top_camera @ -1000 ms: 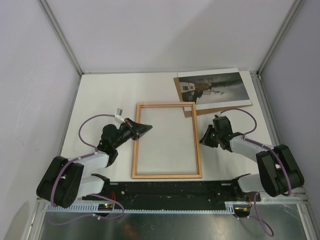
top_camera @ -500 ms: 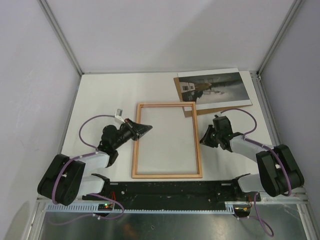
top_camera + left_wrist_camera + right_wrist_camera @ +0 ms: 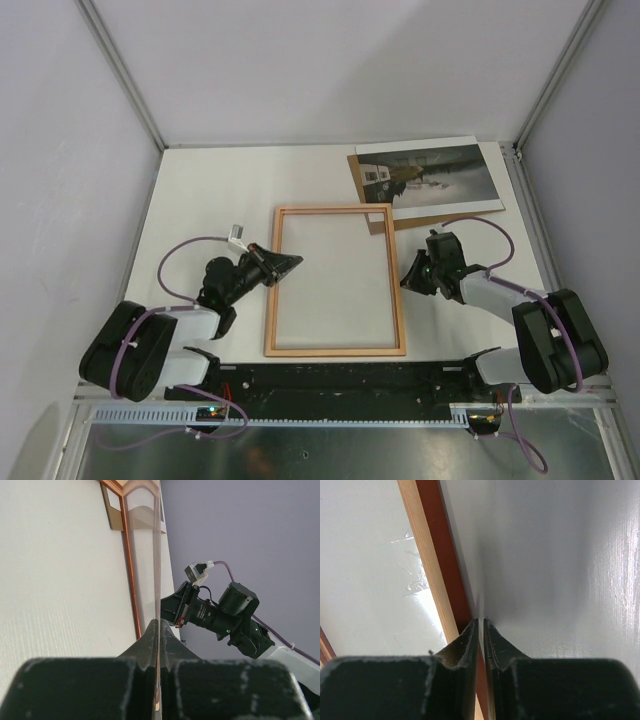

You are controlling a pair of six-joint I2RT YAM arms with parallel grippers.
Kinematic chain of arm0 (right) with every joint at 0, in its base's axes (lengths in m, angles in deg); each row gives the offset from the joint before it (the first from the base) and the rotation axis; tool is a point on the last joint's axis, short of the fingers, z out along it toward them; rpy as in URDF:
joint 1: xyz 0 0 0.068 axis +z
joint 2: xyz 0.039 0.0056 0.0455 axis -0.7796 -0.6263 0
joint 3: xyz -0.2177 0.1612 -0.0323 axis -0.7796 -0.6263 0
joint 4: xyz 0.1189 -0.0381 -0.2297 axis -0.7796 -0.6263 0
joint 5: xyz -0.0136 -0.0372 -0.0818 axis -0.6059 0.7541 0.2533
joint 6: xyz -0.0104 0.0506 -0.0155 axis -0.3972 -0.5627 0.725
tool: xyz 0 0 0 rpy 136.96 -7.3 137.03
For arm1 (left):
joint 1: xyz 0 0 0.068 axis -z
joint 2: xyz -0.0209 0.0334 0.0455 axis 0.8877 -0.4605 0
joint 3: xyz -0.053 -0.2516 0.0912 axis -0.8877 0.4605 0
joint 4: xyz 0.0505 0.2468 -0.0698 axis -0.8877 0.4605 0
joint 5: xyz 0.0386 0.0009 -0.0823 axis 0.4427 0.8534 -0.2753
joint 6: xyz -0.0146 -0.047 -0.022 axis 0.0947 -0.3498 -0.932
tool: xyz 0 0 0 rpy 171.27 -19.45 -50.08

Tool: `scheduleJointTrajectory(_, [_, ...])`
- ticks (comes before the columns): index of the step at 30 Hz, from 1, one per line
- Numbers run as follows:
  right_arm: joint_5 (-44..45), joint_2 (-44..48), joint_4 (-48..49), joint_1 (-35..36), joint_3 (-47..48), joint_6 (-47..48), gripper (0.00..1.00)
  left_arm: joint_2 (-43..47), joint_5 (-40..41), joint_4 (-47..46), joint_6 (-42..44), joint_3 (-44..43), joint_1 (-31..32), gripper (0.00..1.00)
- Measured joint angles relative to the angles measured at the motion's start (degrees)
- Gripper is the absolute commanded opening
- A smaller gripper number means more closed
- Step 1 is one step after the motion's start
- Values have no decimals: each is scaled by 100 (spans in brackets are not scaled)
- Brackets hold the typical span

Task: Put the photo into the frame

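Carefully, I am squaring the frame at picture centre, right tip low, left tip raised; left pincer fully closed at its left rail; right pincer nearly closed; neither visibly gripping.

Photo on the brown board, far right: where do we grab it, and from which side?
Take the photo by the white border at its right short edge, coming in low from the right. It lies flat on the backing board, which sticks out past its left and near edges. The right end seems to reach the board's edge, so a lip may be exposed there.
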Motion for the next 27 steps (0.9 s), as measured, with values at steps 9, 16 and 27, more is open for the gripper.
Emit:
scheduleJointTrajectory(9, [46,0,-2,15,0,-2,13,-319,9,-476,-9,90,0,0])
scheduleJointTrajectory(16, [111,0,4,17,0,-4,13,-667,17,-894,-17,157,-4,0])
scheduleJointTrajectory(27, [201,2,7,39,7,-7,13,-1121,4,-1325,0,160,-15,0])
